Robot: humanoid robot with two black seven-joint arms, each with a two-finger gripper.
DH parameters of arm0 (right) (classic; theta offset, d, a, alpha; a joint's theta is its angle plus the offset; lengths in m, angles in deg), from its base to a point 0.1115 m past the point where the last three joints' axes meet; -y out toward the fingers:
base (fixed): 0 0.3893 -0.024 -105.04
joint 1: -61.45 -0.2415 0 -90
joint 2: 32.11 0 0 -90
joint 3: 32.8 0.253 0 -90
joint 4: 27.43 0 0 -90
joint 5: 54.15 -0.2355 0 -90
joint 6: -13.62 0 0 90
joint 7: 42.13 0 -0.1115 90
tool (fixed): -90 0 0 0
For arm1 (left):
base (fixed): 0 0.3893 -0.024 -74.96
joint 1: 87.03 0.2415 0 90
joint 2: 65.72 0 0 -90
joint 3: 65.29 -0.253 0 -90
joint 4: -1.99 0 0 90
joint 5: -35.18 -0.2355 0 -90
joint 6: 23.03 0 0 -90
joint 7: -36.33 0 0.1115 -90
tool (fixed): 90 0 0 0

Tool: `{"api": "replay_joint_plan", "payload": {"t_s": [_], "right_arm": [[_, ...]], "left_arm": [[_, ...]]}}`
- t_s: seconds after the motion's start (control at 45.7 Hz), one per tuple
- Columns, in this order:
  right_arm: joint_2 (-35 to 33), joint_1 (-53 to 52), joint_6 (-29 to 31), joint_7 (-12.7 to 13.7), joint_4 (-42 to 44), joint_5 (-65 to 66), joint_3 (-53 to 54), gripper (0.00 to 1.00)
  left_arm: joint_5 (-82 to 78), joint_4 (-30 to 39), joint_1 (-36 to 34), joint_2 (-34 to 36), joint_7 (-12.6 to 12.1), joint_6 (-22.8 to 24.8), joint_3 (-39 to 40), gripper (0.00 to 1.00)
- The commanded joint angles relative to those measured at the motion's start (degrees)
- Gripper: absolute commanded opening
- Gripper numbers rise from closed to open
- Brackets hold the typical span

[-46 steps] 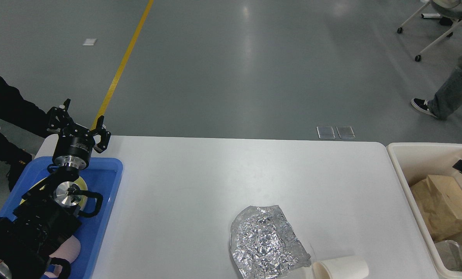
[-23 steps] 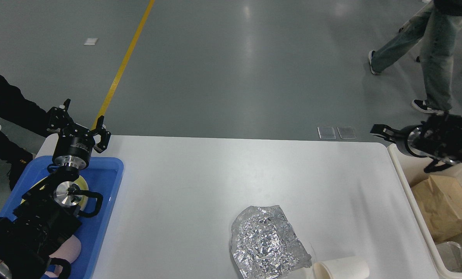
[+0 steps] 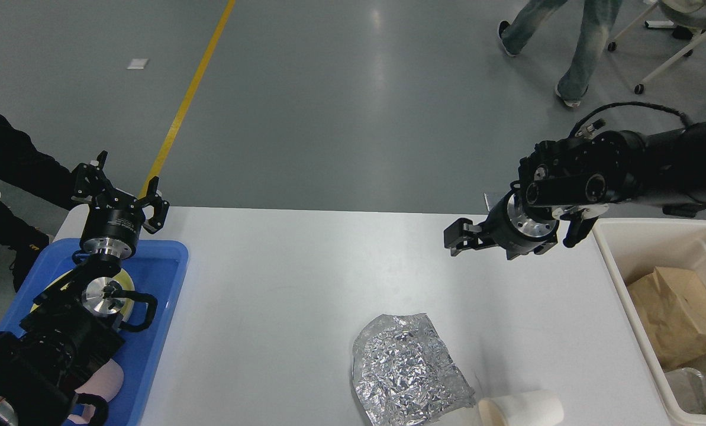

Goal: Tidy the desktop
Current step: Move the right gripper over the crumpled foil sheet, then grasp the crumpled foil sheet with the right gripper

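Swinging in from the right edge, the right claw (image 3: 460, 236) now hangs over the far part of the worktop (image 3: 305, 284), where a second ago only its tip showed above the cream bin (image 3: 613, 236). It is seen nearly side-on and dark, so I cannot tell whether its fingers are spread or closed; nothing is visibly in it. The left claw (image 3: 119, 189) has not shifted: it stands upright above the far end of the blue tray (image 3: 163, 260), fingers spread wide and empty.

Below and a little to the left of the right claw, nearer the robot, lies the crumpled foil sheet (image 3: 409, 370), flat on the white surface. Just beside the foil, nearer still and toward the bin side, a white paper cup (image 3: 521, 409) lies tipped over at the frame's bottom edge. The bin behind the right claw already holds a brown paper bag (image 3: 678, 313).

This arm's arrival suggests the next pick is the foil or the cup, both still to be cleared.
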Motion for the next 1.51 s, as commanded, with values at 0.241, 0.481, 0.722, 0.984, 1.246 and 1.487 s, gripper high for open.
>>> {"api": "replay_joint_plan", "payload": {"t_s": [0.241,0.481,0.722,0.984,1.246,1.487], "right_arm": [[0.77,-13.74,25.70,-0.08,-5.23,-0.12,5.70,1.00],[1.38,-0.13,20.45,0.36,-0.05,0.05,5.97,1.00],[5.07,13.85,8.14,0.27,5.13,2.86,5.44,1.00],[6.48,23.17,3.47,0.27,13.83,4.01,5.44,1.00],[9.38,29.86,3.38,0.27,19.11,4.19,5.44,1.00],[9.73,30.83,1.19,0.27,19.11,8.84,5.44,0.50]], "left_arm": [[0.00,0.00,0.00,0.00,0.00,-0.01,0.00,0.96],[0.00,0.00,0.00,0.00,0.00,-0.01,0.00,0.96],[0.00,0.00,0.00,0.00,0.00,-0.01,0.00,0.96],[0.00,0.00,0.00,0.00,0.00,-0.01,0.00,0.96],[0.00,0.00,0.00,0.00,0.00,-0.01,0.00,0.96],[0.00,0.00,0.00,0.00,0.00,-0.01,0.00,0.96]]}}
